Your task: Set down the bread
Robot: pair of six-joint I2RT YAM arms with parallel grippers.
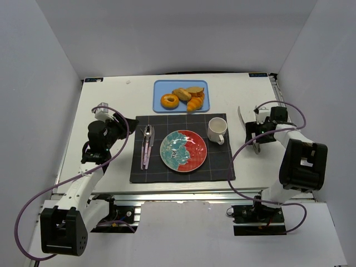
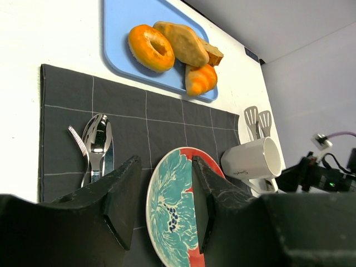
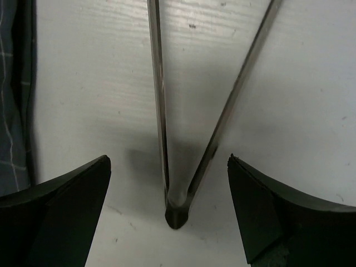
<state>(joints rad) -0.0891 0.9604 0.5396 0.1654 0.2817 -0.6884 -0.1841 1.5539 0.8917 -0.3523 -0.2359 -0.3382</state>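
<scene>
The bread (image 1: 194,104), a golden-orange croissant with ridged segments and tapered ends, lies in the near right corner of the blue tray (image 1: 158,94), touching the pale roll (image 1: 182,93) beside it. A glazed donut (image 1: 169,101) occupies the tray's near left part. The tray sits at the far edge of the table (image 1: 111,94), just beyond the dark placemat (image 1: 144,167), which carries the plate (image 1: 183,150), mug (image 1: 217,129) and cutlery (image 1: 147,146). Left gripper (image 2: 164,200): 2 fingers apart, nothing between them, near the placemat's left edge. Right gripper (image 3: 168,167): fingers spread wide, straddling the joined end of metal tongs (image 3: 158,83) without contact, near the table's right edge.
</scene>
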